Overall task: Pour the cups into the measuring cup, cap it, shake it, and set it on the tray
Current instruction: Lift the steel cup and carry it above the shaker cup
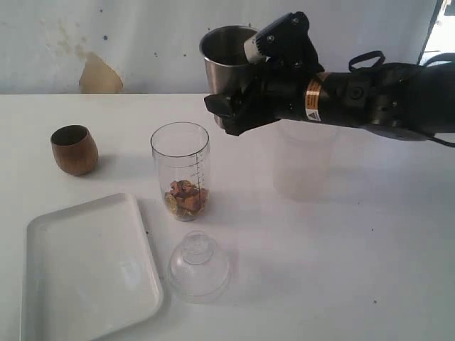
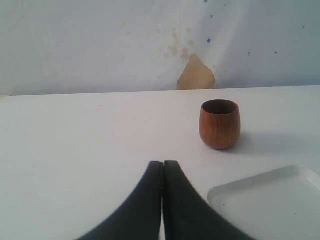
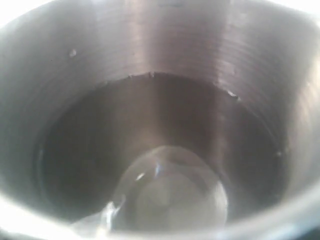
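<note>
Left gripper (image 2: pixel 162 167) sat high over the white surface (image 1: pixel 341 270) with its jaws pressed together and nothing between them, apparently parked out of the other arm's way.

Taking the tall clear plastic measuring cup (image 1: pixel 180 167) as the dial's centre in the exterior view, the flat white rectangular tray (image 1: pixel 85 277) lay nearest, at 7 o'clock, bare and probably waiting for the finished cup. The clear plastic dome-shaped cap (image 1: pixel 198 266) stood neck up at 6 o'clock, just beside the measuring cup, so the mouth stayed free for pouring. The measuring cup stood upright, uncapped, with a small heap of brown and golden pieces at its bottom.

The small rounded brown wooden cup (image 1: pixel 74 149) stood upright at 10 o'clock, well apart. The frosted translucent plastic cup (image 1: pixel 302 167) stood at 3 o'clock, partly behind the black arm.

Farthest, at 1 o'clock and raised off the surface, the right gripper (image 1: pixel 245 99) clamped the tapered steel tumbler (image 1: pixel 224 53) by its wall, mouth up and nearly level, likely high so as to clear the measuring cup's rim. Its bottom showed a glossy patch; whether that was liquid could not be told.
</note>
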{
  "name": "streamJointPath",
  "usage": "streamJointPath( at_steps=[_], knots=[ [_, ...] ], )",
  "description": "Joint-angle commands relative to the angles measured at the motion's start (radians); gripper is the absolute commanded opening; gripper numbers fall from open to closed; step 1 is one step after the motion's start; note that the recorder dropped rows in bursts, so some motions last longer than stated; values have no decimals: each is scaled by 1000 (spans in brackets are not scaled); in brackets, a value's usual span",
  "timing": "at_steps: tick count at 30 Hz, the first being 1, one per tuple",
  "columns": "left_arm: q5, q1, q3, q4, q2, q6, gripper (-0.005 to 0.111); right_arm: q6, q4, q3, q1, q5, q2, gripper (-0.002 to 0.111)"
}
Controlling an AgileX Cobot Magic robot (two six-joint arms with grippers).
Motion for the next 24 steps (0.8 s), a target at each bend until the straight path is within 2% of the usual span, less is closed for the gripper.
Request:
streamJointPath(
  at_steps=[1,10,17,24],
  knots=[
    [-5,2,4,2,-5,-2,1,-17,22,-93,0,12,44,0],
    [-5,2,4,2,-5,-2,1,-66,4,-240,0,42,202,0],
    [-5,2,4,2,-5,-2,1,-201,2,-243,0,40,215,0],
    [-5,2,4,2,-5,-2,1,-219,-23,-243,0,-52,215,0]
  ],
)
